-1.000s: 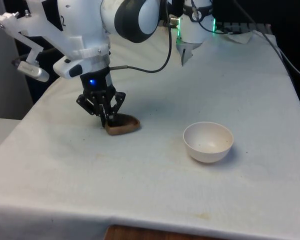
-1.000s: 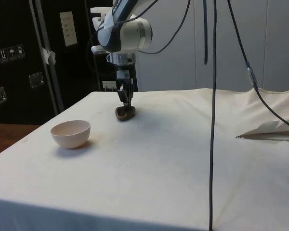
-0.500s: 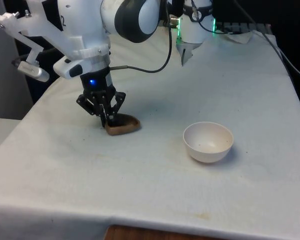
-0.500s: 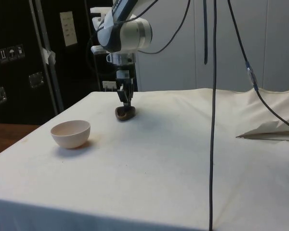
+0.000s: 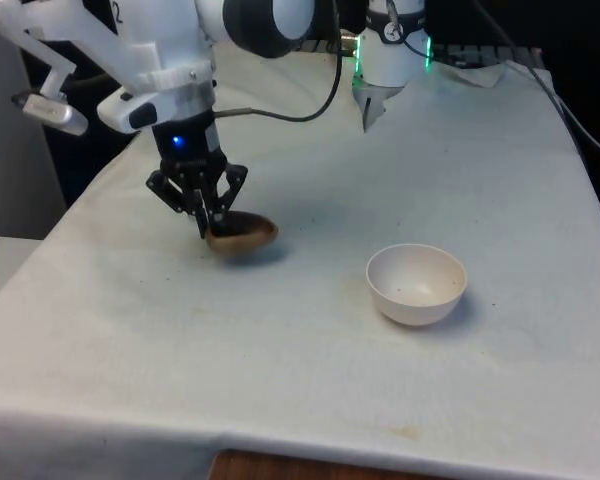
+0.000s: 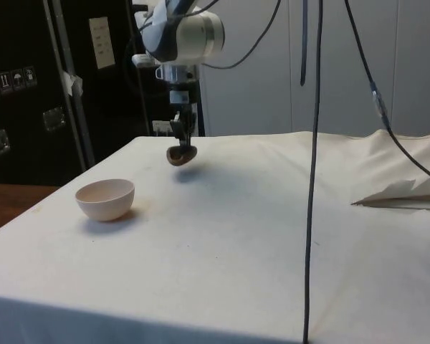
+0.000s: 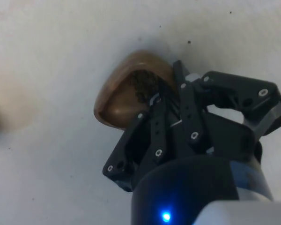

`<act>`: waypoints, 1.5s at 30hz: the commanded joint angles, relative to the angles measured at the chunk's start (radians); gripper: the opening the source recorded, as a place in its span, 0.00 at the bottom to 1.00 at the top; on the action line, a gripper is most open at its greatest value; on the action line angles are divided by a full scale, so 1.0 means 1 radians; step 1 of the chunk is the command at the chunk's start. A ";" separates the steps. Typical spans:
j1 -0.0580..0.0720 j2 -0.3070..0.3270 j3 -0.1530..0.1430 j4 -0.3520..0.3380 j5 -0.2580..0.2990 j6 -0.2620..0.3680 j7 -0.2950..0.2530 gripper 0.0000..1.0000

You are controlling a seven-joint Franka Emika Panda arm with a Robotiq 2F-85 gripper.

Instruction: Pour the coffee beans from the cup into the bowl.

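The gripper point(image 5: 208, 222) has its two black fingers point(image 7: 155, 123) drawn close together, clamped on the rim of the cup point(image 5: 242, 235), one finger inside the wall and one outside. The cup is a small brown wooden piece, smooth and rounded, with a softly bent, uneven lip. In the wrist view a cluster of dark coffee beans point(image 7: 141, 84) lies inside it against the wall by the fingers. The cup hangs clear of the table point(image 5: 310, 370), with its shadow on the cloth just beneath it, and it sits nearly level in the grasp.

The bowl point(image 5: 417, 284) is a plain round one, off-white to pale pink, smooth and matte, with a thin rim and a deep hollow; it stands upright on the cloth. Taken from the bowl, the cup is well apart, off to the front view's left and somewhat farther back, and higher than the bowl's rim. In the side view the cup point(image 6: 181, 154) hangs above and beyond the bowl point(image 6: 105, 198), nearer the robot. The white cloth around the bowl is soft, faintly wrinkled and lightly stained.
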 commanded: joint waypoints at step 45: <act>0.077 -0.106 -0.011 0.074 -0.271 -0.086 0.278 0.00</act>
